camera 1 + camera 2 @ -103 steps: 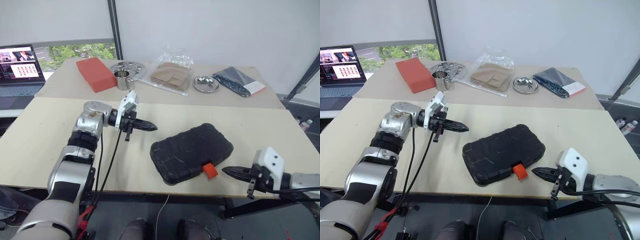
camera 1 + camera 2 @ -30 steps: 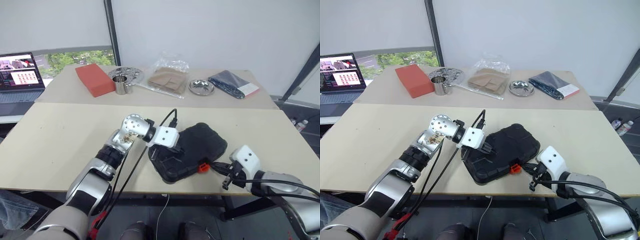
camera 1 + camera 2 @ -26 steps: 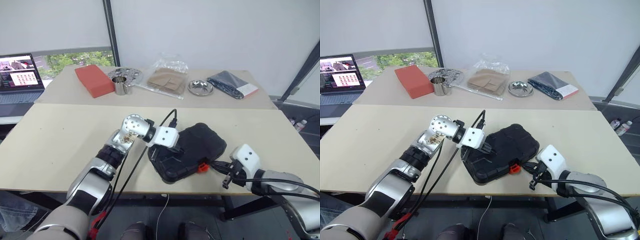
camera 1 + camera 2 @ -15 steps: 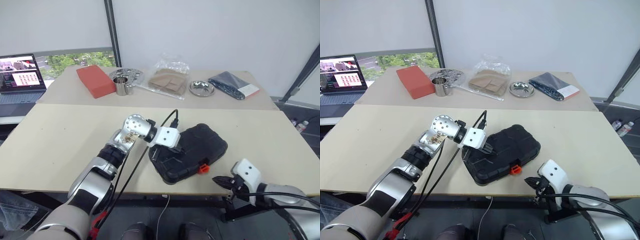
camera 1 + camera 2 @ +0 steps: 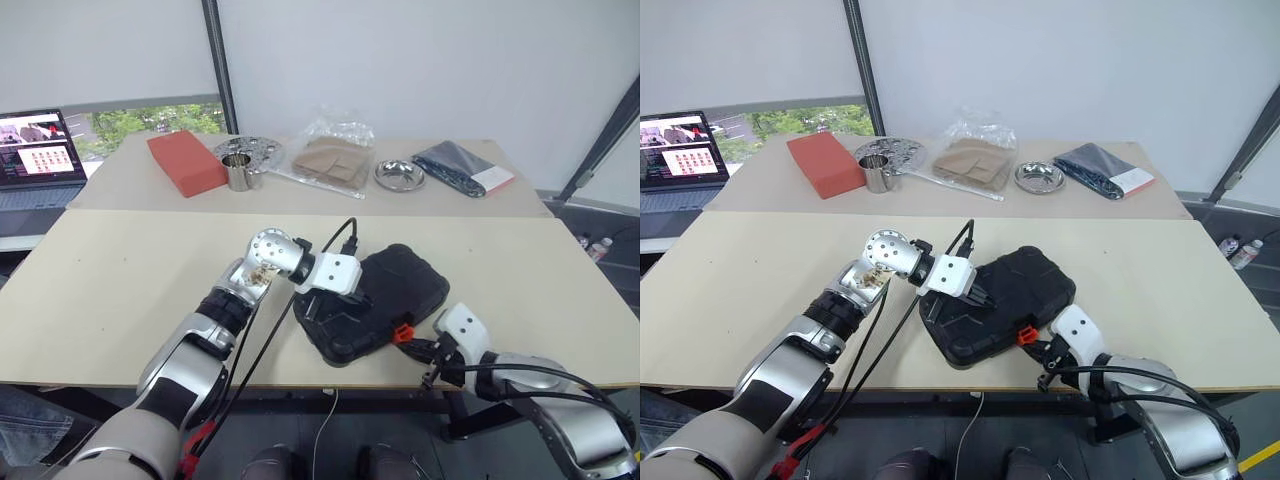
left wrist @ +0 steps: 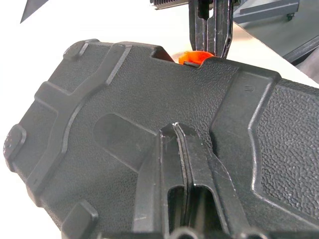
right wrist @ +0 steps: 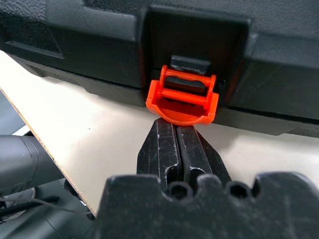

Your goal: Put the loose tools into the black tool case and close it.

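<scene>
Just changed: half a second ago the right gripper (image 7: 175, 130) hung just inside the near edge of the surface (image 5: 120, 290), clear of the case; now it is up at the orange latch (image 7: 182, 95).
Meaning: lid of the black tool case (image 5: 385, 300) is down, no loose tools in sight outside it, so I'd say only the latching is left.
Right jaws: shut tight together, holding nothing, tips right at the latch's lower lip.
Left gripper (image 6: 178, 135): jaws closed and empty, resting on the lid, seemingly pinning it; no shift over the last second.
Case position: near the front edge of the surface, skewed, latch side facing the right arm.
Next, likely: nudge the latch home.
</scene>
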Controlling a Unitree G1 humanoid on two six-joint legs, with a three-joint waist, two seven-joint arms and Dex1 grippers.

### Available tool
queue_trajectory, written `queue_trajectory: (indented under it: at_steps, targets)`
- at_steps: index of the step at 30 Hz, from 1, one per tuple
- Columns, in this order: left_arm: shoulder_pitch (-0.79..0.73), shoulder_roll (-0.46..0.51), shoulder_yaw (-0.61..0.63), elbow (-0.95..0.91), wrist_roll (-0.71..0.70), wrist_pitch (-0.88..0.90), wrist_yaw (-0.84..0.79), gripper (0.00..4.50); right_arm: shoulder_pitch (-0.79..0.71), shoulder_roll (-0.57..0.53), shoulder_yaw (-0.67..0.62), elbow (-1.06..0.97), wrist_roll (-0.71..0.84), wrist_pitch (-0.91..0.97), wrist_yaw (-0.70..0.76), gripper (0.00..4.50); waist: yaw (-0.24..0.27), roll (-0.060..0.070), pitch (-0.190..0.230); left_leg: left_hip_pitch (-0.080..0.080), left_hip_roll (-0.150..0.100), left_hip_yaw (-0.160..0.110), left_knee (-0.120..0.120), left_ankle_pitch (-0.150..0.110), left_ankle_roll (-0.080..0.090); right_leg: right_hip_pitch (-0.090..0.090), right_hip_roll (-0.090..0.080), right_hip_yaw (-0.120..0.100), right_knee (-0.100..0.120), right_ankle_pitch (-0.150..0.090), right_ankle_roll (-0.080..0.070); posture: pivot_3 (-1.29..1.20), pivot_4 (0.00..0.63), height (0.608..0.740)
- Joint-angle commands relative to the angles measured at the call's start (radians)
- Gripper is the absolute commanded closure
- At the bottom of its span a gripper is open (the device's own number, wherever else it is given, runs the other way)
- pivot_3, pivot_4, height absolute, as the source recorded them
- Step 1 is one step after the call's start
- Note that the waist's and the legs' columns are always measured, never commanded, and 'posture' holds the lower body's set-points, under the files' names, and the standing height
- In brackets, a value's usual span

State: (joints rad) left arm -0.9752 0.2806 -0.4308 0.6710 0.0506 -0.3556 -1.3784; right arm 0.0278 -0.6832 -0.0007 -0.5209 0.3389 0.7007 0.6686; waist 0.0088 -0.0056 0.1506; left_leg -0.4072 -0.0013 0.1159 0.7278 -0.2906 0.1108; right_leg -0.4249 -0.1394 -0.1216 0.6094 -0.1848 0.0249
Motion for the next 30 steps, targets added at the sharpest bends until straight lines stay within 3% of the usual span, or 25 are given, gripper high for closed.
queue_trajectory:
  at_steps: [1, 24, 30]
  targets:
    - [0.049, 0.014, -0.085, 0.07, 0.095, -0.006, -0.027, 4.46, -0.07, 0.012, -0.11, -0.084, 0.052, -0.01, -0.03, 4.5, 0.0, 0.0, 0.0, 0.0, 0.0, 0.0, 0.0, 0.0, 0.0, 0.0, 0.0, 0.0, 0.0, 0.0, 0.0, 0.0, 0.15, 0.734]
    - [0.051, 0.019, -0.088, 0.1, 0.1, -0.023, -0.021, 4.46, -0.185, 0.011, -0.084, -0.102, 0.08, 0.045, -0.035, 4.5, -0.012, 0.001, -0.001, 0.001, 0.0, 0.001, -0.004, 0.0, -0.001, -0.001, -0.001, 0.0, -0.001, 0.0, 0.0, 0.0, 0.15, 0.734]
    - [0.055, 0.027, -0.077, 0.102, 0.107, -0.017, -0.002, 4.46, -0.161, -0.007, -0.063, -0.089, 0.065, 0.034, -0.025, 4.5, 0.008, 0.002, -0.003, 0.005, 0.0, -0.001, -0.012, 0.0, -0.001, 0.001, -0.001, -0.002, -0.011, 0.0, 0.0, 0.0, 0.15, 0.734]
